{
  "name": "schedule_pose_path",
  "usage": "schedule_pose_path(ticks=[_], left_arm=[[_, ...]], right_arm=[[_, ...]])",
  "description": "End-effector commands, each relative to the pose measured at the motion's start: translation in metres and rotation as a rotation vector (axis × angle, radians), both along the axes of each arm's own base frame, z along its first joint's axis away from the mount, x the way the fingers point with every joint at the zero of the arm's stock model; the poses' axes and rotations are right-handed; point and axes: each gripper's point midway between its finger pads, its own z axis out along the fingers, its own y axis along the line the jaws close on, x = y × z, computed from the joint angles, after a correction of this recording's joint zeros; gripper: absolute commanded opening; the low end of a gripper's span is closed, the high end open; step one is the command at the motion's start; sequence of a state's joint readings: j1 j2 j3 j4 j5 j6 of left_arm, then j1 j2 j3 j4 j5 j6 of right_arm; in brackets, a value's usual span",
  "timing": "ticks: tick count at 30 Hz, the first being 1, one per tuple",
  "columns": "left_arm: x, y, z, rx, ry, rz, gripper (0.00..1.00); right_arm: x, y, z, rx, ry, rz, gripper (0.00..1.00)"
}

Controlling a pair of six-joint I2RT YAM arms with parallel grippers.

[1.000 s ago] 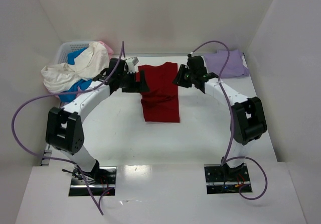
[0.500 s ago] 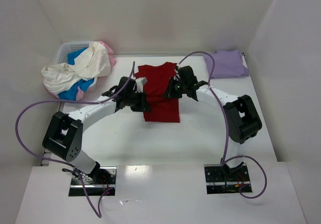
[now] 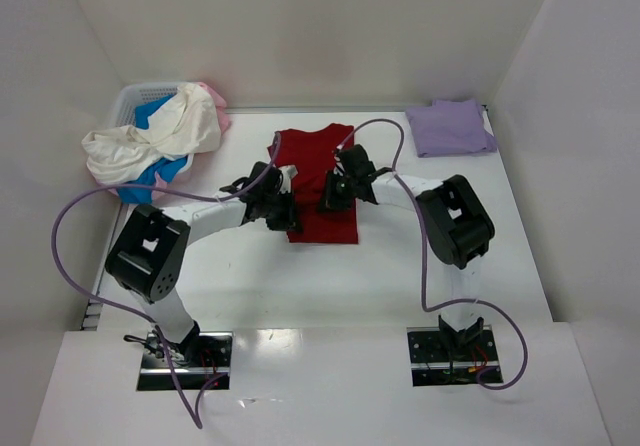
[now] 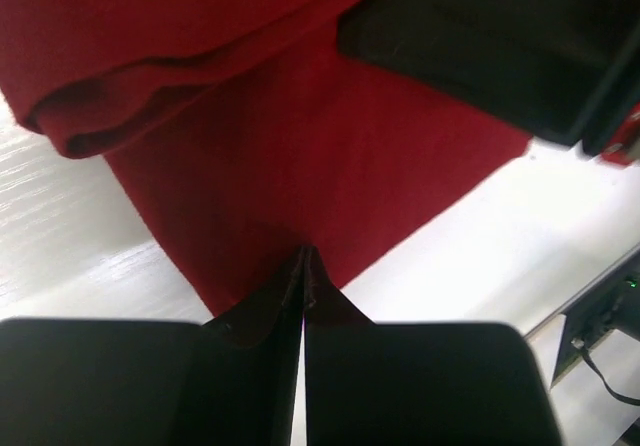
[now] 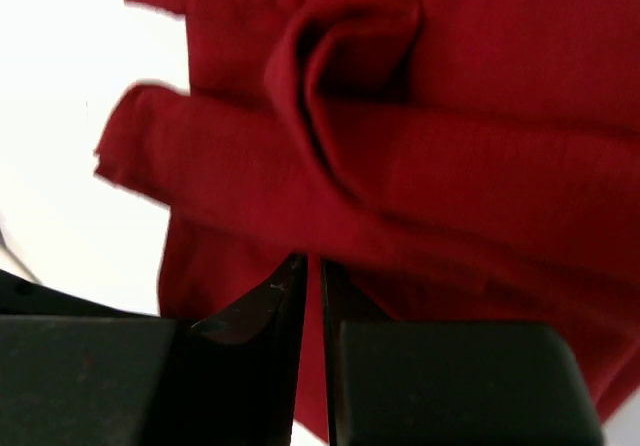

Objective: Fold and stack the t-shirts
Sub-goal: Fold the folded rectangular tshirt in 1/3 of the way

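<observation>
Pinching the dark red t-shirt [image 3: 315,151] at the middle of the surface [image 3: 400,266]. Left end effector [image 3: 284,213] pressed together on the cloth's near-left edge. Right end effector [image 3: 333,198] nipping a folded layer toward the right side, jaws all but closed on a sliver of fabric.

Resting at the far right corner: a folded pale lavender t-shirt [image 3: 455,128]. Spilling from the white basket [image 3: 140,94] at the far left corner: cream-white, blue and pink t-shirts [image 3: 165,131].

Judging by the creases, handling as light, limp cloth with no stiffness, likely sagging and slipping out of square between two grips. Taking hold best at matching points on opposite edges, through all layers at once.
</observation>
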State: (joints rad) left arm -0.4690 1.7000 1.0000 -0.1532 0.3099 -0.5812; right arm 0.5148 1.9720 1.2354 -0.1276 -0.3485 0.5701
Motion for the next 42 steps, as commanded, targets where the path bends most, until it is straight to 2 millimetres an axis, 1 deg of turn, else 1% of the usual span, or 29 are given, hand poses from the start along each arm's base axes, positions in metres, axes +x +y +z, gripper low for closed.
schedule_pose_path(ticks=[1,2,3,5,7,8,9,10,12,14,15,17,20,21,23,24,25,27,28,29,30,32,33,34,35,37,38,41,42], left_arm=[[0.0,0.0,-0.011,0.014,0.017,0.017,0.05],[-0.002,0.003,-0.017,0.031,0.034,0.022,0.05],[-0.003,0.003,-0.02,0.036,0.042,0.022,0.05],[-0.003,0.003,-0.02,0.036,0.042,0.022,0.04],[-0.006,0.005,-0.03,0.05,0.071,0.022,0.04],[-0.006,0.005,-0.03,0.051,0.071,0.022,0.04],[-0.009,0.006,-0.034,0.06,0.088,0.022,0.04],[-0.009,0.006,-0.034,0.06,0.088,0.022,0.04],[-0.01,0.007,-0.037,0.064,0.097,0.022,0.04],[-0.009,0.008,-0.041,0.075,0.101,0.027,0.04],[-0.009,0.008,-0.041,0.075,0.101,0.027,0.04],[-0.006,0.007,-0.038,0.071,0.093,0.027,0.04],[-0.005,0.007,-0.037,0.074,0.088,0.02,0.04],[-0.002,0.005,-0.034,0.07,0.08,0.02,0.06],[0.001,0.008,-0.033,0.09,0.066,0.025,0.07],[0.004,0.007,-0.027,0.087,0.049,0.018,0.1],[0.01,0.006,-0.022,0.092,0.038,0.025,0.12],[0.016,0.004,-0.009,0.087,0.008,0.014,0.2],[0.019,0.004,-0.003,0.094,-0.011,0.009,0.28],[0.029,0.001,0.011,0.086,-0.054,0.009,0.33],[0.038,0.007,0.024,0.071,-0.084,0.034,0.38],[0.053,0.014,0.038,0.072,-0.129,0.059,0.47],[0.059,0.016,0.049,0.061,-0.154,0.072,0.49],[0.074,0.024,0.061,0.062,-0.194,0.093,0.49],[0.079,0.027,0.062,0.07,-0.198,0.094,0.51],[0.093,0.038,0.06,0.088,-0.202,0.118,0.57],[0.098,0.037,0.061,0.092,-0.211,0.111,0.58],[0.108,0.047,0.052,0.111,-0.208,0.131,0.6],[0.115,0.05,0.048,0.117,-0.212,0.134,0.6]], right_arm=[[0.031,0.012,0.018,0.005,-0.101,-0.014,0.15],[0.033,0.014,0.017,0.003,-0.097,-0.014,0.15],[0.041,0.015,0.024,0.003,-0.126,-0.017,0.15],[0.047,0.017,0.021,-0.005,-0.129,-0.024,0.15],[0.051,0.019,0.016,-0.01,-0.121,-0.024,0.15],[0.058,0.021,0.025,-0.002,-0.147,-0.031,0.15],[0.059,0.022,0.02,-0.01,-0.134,-0.031,0.15],[0.061,0.021,0.015,-0.024,-0.139,-0.028,0.15],[0.072,0.02,0.016,-0.025,-0.152,-0.044,0.15],[0.085,0.009,0.016,-0.04,-0.158,-0.068,0.15],[0.086,0.009,0.012,-0.048,-0.161,-0.06,0.15],[0.101,-0.006,0.011,-0.067,-0.171,-0.106,0.15],[0.117,-0.015,0.019,-0.063,-0.198,-0.128,0.15],[0.121,-0.027,0.017,-0.074,-0.195,-0.141,0.15],[0.133,-0.034,0.027,-0.065,-0.216,-0.163,0.15],[0.139,-0.046,0.026,-0.079,-0.223,-0.183,0.15],[0.147,-0.049,0.034,-0.075,-0.247,-0.188,0.15],[0.15,-0.059,0.042,-0.081,-0.24,-0.206,0.15],[0.153,-0.064,0.046,-0.083,-0.252,-0.209,0.15],[0.154,-0.072,0.052,-0.083,-0.255,-0.223,0.15],[0.153,-0.072,0.07,-0.071,-0.282,-0.226,0.15],[0.146,-0.077,0.079,-0.083,-0.308,-0.221,0.18],[0.143,-0.078,0.099,-0.066,-0.345,-0.225,0.2],[0.136,-0.08,0.096,-0.068,-0.34,-0.225,0.23],[0.132,-0.082,0.1,-0.067,-0.343,-0.225,0.24],[0.119,-0.084,0.103,-0.058,-0.342,-0.216,0.27],[0.113,-0.084,0.1,-0.054,-0.331,-0.207,0.32],[0.095,-0.087,0.083,-0.058,-0.3,-0.195,0.45],[0.09,-0.089,0.077,-0.062,-0.292,-0.195,0.47]])
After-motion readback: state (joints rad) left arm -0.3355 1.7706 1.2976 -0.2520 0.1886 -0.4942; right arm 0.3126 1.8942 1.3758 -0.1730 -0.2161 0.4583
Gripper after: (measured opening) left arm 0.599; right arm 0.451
